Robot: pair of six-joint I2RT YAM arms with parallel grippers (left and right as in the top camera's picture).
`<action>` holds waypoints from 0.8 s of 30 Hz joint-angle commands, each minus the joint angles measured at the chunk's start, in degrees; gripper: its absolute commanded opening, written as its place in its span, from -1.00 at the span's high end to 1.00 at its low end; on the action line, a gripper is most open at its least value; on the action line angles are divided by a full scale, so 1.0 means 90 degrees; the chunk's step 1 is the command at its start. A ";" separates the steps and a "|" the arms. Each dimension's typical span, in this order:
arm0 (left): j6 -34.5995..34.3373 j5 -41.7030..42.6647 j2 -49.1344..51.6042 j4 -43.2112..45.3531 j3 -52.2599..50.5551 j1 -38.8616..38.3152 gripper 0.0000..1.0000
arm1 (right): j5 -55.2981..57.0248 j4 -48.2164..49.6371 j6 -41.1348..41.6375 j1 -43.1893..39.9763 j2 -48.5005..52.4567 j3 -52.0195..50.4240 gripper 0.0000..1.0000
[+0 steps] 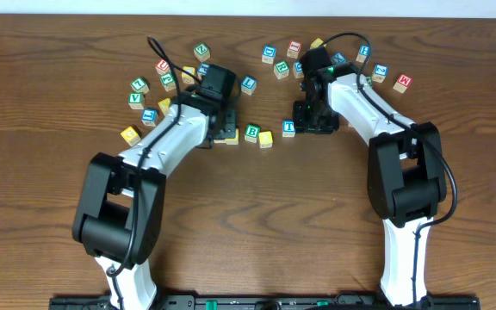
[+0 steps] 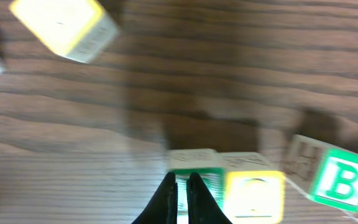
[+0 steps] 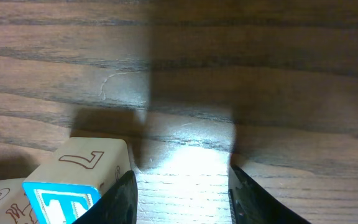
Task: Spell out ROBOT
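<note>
Likely light, stiff little wood cubes, hard-edged, smooth-faced; prone to skid or twist on the table (image 1: 248,224) if nudged off-centre, not fragile. Best taken low across two opposite side faces, jaws square to the cube, w/ room left for neighbours.

Row just toward 12 o'clock of table centre: green-rimmed cube (image 2: 194,169), yellow cube (image 2: 253,194) touching it at 3 o'clock, B cube (image 1: 251,133) next, second yellow cube (image 1: 266,139) just beside at 4 o'clock, T cube (image 1: 288,128) a bit apart at 3 o'clock.

Left gripper (image 2: 182,196) shut, empty, tips over top face of green-rimmed cube; contact or not, cannot tell. Right gripper (image 3: 182,190) open, nothing betw. jaws but bare wood; T cube at its 9 o'clock, just beside the finger.

Letter on green-rimmed cube hidden behind left fingers; prob. the R, unconfirmed. That cube & its yellow neighbour masked by left wrist in overhead view. Yellow tops blurred, no letter legible. Spare yellow cube (image 2: 64,25) at 10 o'clock in left wrist view, well apart.
</note>
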 commanded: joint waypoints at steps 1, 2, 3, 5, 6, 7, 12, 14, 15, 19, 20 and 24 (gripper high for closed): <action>0.0313 0.0092 0.0070 -0.0041 -0.0046 0.0289 0.85 | -0.0039 0.0017 -0.0083 0.0114 0.0061 -0.0024 0.16; 0.0313 0.0192 0.0070 -0.0046 -0.0046 0.0396 0.85 | -0.0036 0.0017 -0.0083 0.0114 0.0061 -0.0024 0.16; 0.0313 0.0299 0.0070 -0.0053 -0.0046 0.0471 0.85 | -0.0036 0.0017 -0.0083 0.0114 0.0063 -0.0024 0.15; 0.0311 0.0675 0.0070 -0.0063 -0.0046 0.0648 0.85 | -0.0039 0.0015 -0.0083 0.0114 0.0063 -0.0024 0.14; 0.0311 0.0957 0.0070 -0.0063 -0.0049 0.0719 0.85 | -0.0039 0.0017 -0.0083 0.0114 0.0063 -0.0024 0.14; 0.0311 0.1236 0.0075 -0.0066 -0.0049 0.0763 0.85 | -0.0039 0.0019 -0.0083 0.0114 0.0063 -0.0024 0.13; 0.0304 0.1564 0.0124 -0.0056 -0.0143 0.0692 0.85 | -0.0041 0.0070 -0.0078 0.0114 0.0063 -0.0024 0.12; 0.0172 0.1576 0.0163 -0.0063 -0.0182 0.0682 0.85 | -0.0041 0.0073 -0.0078 0.0114 0.0063 -0.0024 0.11; 0.0100 0.1579 0.0185 -0.0061 -0.0214 0.0682 0.85 | -0.0041 0.0073 -0.0078 0.0114 0.0063 -0.0024 0.10; 0.0068 0.1576 0.0197 -0.0049 -0.0350 0.0685 0.85 | -0.0073 0.0070 -0.0080 0.0114 0.0063 -0.0024 0.10; 0.0068 0.1574 0.0197 -0.0046 -0.0374 0.0685 0.86 | -0.0087 0.0075 -0.0080 0.0114 0.0063 -0.0024 0.11; 0.0068 0.1574 0.0197 0.0007 -0.0393 0.0685 0.86 | -0.0085 0.0083 -0.0080 0.0146 0.0063 -0.0024 0.10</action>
